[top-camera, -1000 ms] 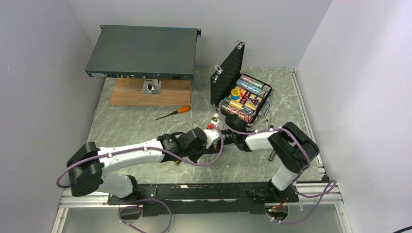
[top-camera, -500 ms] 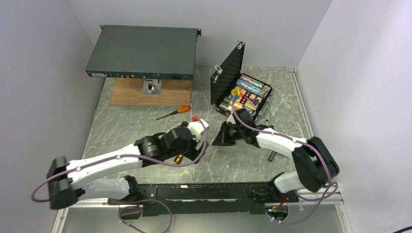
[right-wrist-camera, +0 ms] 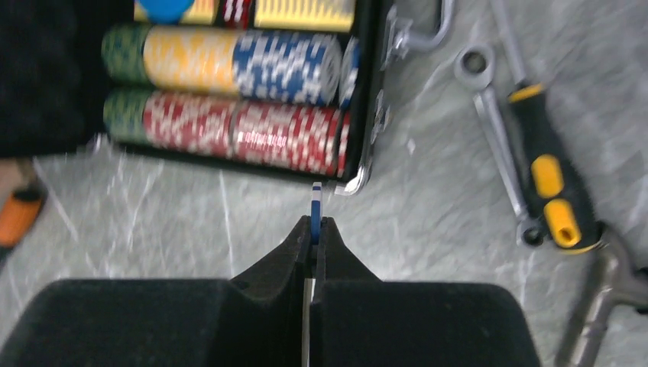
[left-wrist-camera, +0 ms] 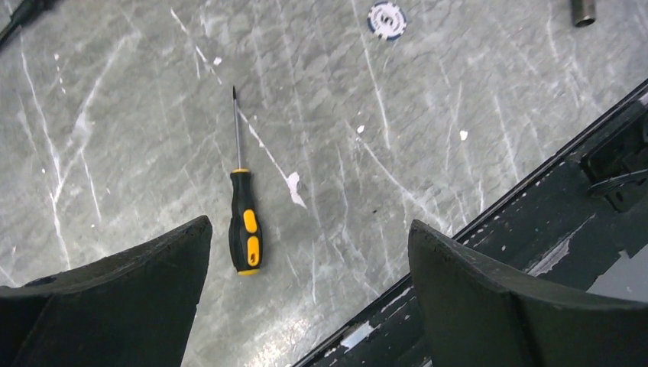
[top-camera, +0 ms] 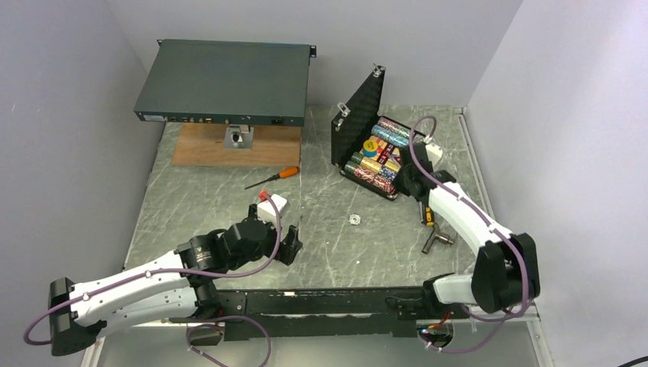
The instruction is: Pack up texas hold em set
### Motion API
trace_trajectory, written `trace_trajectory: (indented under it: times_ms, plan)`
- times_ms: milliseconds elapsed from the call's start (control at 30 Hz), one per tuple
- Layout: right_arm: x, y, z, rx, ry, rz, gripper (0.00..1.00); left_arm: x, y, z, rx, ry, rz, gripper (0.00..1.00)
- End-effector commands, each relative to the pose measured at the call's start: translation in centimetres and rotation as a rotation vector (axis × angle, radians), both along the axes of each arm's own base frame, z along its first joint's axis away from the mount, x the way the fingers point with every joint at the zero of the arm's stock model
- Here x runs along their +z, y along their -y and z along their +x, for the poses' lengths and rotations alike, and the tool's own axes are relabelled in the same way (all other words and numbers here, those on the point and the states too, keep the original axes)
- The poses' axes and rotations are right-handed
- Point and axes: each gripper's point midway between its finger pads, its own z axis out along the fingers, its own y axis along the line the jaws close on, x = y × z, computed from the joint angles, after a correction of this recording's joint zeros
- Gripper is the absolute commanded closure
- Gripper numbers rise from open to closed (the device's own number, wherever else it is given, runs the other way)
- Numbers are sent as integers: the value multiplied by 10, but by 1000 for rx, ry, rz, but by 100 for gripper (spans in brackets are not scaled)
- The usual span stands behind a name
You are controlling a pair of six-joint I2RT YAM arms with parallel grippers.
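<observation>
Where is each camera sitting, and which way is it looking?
Top external: high behind the bases, looking down on the table; left arm and right arm both show.
Left wrist: on the left arm, facing down at a screwdriver; the open left gripper frames it.
Right wrist: on the right arm, facing the case and its chip rows; the right gripper pinches a blue chip.
Shared: the loose chip shows from top and left wrist.
</observation>
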Motion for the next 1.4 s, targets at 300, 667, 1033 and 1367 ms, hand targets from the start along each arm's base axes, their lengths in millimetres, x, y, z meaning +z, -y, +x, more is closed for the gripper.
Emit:
trace_trajectory:
  times_ms: [300,667,1033,1367]
  plan:
    - [2,34,82,-107,-35,-128,100,14,11,2,-4,-12,-35,1]
    - [-19,30,80,-101,-82,-115,100,12,23,5,-19,-14,-34,0]
    - [-31,32,82,-107,-92,-122,94,14,20,5,-14,-12,-35,1]
    - [-29,22,82,-47,-90,-76,55,14,29,1,-42,-40,-47,1]
